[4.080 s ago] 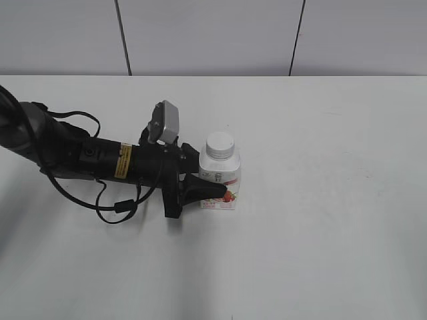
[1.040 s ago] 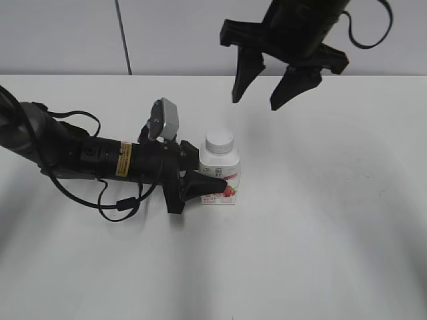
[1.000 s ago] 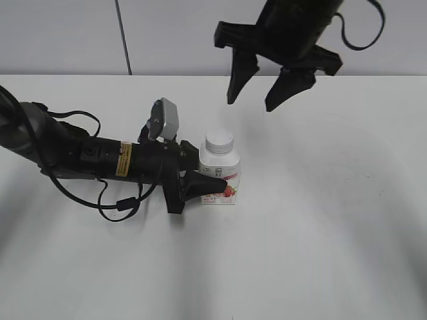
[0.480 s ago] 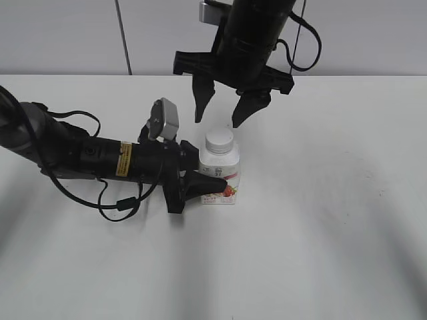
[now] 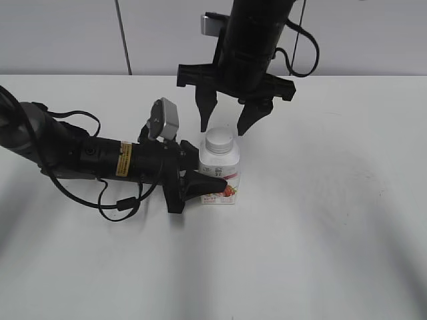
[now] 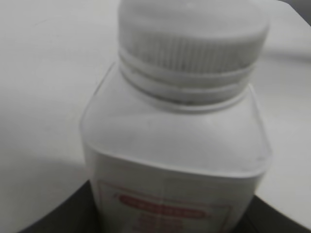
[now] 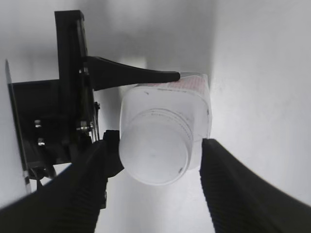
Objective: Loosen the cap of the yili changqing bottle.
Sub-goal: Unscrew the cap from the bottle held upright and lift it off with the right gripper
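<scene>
The cap [image 5: 219, 141] sits on the neck of the yili changqing bottle [image 5: 220, 175], which stands upright on the white tabletop [image 5: 320, 220] near its middle. The left tool [image 5: 212, 183] lies low and is clamped on the bottle's body (one finger runs along the pink-banded label). The right tool [image 5: 226, 123] hangs above the cap, its fingers [image 7: 228, 189] spread wide to either side, not touching it.

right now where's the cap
The cap sits on the yili changqing bottle, near the centre of the table in the exterior view, just below the open right gripper.
</scene>
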Motion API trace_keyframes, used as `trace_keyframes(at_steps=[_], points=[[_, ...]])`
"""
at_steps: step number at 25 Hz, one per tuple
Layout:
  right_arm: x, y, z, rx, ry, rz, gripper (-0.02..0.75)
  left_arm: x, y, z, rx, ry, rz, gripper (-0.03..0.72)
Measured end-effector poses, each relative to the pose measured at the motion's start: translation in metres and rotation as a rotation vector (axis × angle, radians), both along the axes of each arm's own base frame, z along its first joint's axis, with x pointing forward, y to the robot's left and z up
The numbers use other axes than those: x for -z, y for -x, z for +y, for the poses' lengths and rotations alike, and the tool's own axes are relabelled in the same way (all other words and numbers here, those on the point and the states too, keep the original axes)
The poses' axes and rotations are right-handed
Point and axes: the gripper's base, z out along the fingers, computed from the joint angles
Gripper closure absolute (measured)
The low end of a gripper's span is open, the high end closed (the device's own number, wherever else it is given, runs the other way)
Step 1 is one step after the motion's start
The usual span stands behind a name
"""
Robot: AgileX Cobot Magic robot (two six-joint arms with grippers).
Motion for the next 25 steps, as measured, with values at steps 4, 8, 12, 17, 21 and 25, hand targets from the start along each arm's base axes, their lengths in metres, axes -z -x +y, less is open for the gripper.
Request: trace_keyframes(at_steps=[4, 8, 12, 17, 21, 25], points=[[0.01, -0.001, 0.003, 0.003, 0.002, 0.027, 0.258, 0.0, 0.0, 0.0, 0.0, 0.0, 0.0, 0.33], [0.011, -0.001, 0.003, 0.005, 0.001, 0.03, 0.258, 0.0, 0.0, 0.0, 0.0, 0.0, 0.0, 0.33], [0.011, -0.001, 0.003, 0.005, 0.001, 0.031, 0.258, 0.0, 0.0, 0.0, 0.0, 0.0, 0.0, 0.33], [0.011, -0.001, 0.003, 0.005, 0.0, 0.031, 0.258, 0.0, 0.0, 0.0, 0.0, 0.0, 0.0, 0.33], [0.015, -0.002, 0.004, 0.005, 0.006, 0.039, 0.258, 0.0, 0.0, 0.0, 0.0, 0.0, 0.0, 0.33], [0.02, -0.003, 0.004, 0.005, 0.012, 0.048, 0.258, 0.0, 0.0, 0.0, 0.0, 0.0, 0.0, 0.33]])
